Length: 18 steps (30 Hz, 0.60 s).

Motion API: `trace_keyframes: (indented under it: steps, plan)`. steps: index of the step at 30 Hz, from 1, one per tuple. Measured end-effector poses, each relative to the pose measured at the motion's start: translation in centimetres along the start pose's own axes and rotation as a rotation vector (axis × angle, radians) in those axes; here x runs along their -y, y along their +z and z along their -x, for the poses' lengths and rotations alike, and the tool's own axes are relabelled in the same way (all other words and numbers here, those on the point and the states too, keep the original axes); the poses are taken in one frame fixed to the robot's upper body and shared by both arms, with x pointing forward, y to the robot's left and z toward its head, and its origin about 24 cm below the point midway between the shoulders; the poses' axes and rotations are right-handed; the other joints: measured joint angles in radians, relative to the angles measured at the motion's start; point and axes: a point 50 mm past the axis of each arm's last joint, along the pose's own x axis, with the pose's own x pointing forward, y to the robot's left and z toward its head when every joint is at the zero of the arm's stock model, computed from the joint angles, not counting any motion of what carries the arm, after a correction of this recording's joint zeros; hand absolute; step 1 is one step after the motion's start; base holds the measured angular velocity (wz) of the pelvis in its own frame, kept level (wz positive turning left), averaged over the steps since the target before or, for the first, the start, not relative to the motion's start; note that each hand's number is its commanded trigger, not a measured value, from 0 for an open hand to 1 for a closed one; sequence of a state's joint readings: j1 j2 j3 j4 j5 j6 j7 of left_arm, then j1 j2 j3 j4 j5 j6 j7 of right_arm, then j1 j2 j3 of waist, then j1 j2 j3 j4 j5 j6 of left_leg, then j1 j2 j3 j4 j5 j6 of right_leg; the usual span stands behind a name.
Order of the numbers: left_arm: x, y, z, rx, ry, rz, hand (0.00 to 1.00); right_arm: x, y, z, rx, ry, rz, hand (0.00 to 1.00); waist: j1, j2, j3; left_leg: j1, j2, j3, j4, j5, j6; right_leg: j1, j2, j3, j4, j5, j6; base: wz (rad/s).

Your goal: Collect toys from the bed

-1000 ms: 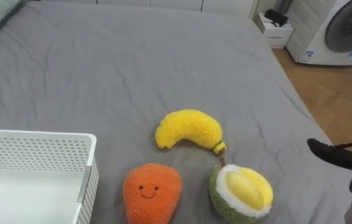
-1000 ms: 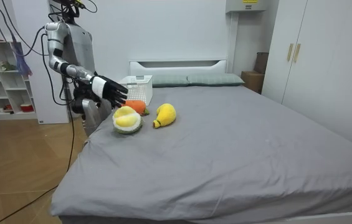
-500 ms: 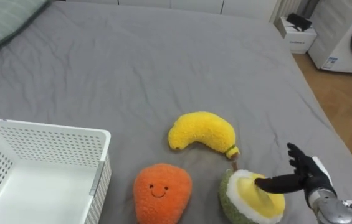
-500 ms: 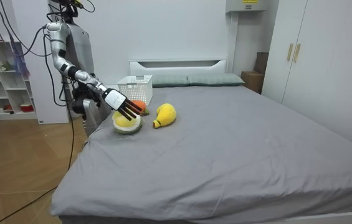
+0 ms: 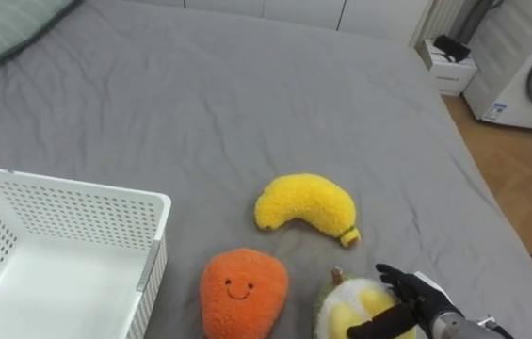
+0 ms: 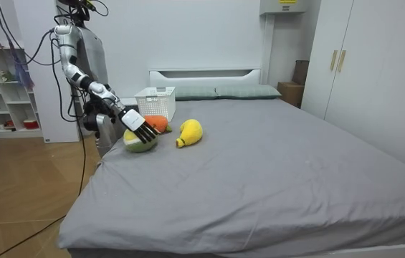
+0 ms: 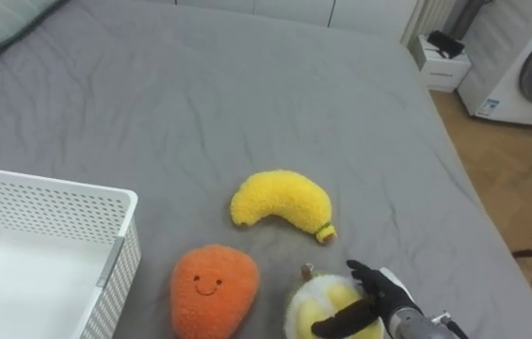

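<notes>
A second ago the right robot hand (image 5: 414, 299) was out by the edge of the grey bed (image 5: 200, 85). Now it has come down on the round green and yellow fluffy fruit toy (image 5: 341, 316). Its fingers lie wide and fairly straight on the toy and are not closed round it yet. The toy sits at 5 o'clock from the yellow fluffy banana toy (image 5: 303, 200). The white plastic basket with holes (image 5: 77, 212) waits at 9 o'clock. I think grabbing comes next.

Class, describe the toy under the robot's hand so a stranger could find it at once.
On the grey bed, right of the white basket, lie three plush fruits. It is the durian toy right of the smiling orange toy: round, green outside, yellow inside.
</notes>
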<state>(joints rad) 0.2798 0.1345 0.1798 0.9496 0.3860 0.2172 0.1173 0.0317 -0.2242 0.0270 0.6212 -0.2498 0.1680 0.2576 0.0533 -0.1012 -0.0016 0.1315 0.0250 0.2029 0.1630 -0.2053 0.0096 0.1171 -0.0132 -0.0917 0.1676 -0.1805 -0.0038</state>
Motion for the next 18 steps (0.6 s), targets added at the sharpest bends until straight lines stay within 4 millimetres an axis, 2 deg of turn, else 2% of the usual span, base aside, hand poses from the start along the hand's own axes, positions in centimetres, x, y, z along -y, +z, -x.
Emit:
trace_keyframes:
  steps: [8,9,12,13,18]
  plan:
    - [0.0,0.8,0.0,0.023,-0.022,-0.001,0.00,-0.1,-0.1,0.0,-0.013,0.025,0.043,0.00,0.010,0.003,0.0004,-0.003,-0.001,-0.015,0.006,0.000,0.000,0.007,-0.002,-0.021,-0.004,0.000,0.000,0.05]
    - [0.0,0.8,0.0,0.023,-0.023,-0.001,0.00,-0.1,-0.1,0.0,-0.015,0.029,0.047,0.13,0.010,0.004,0.0004,-0.003,-0.001,-0.015,0.006,0.000,0.000,0.007,-0.002,-0.021,-0.004,0.000,0.000,0.00]
    - [0.0,0.8,0.0,0.024,-0.026,-0.001,0.00,-0.2,-0.2,0.0,-0.022,0.041,0.061,0.90,0.009,0.005,-0.0001,-0.004,-0.001,-0.015,0.005,0.000,0.000,0.008,-0.002,-0.022,-0.007,0.000,0.000,0.00]
    - [0.1,0.9,0.0,0.026,-0.029,-0.001,0.00,-0.2,-0.3,0.0,-0.026,0.043,0.063,1.00,0.010,0.006,-0.0003,-0.004,-0.001,-0.016,0.005,0.000,0.000,0.009,-0.002,-0.023,-0.013,0.001,0.000,0.00]
    - [0.0,1.3,-0.1,0.036,-0.032,0.000,0.00,-0.1,-0.4,-0.2,-0.039,0.045,0.062,1.00,0.010,0.006,-0.0002,-0.006,-0.001,-0.016,0.004,0.000,0.000,0.009,-0.001,-0.024,-0.015,0.003,0.000,0.00]
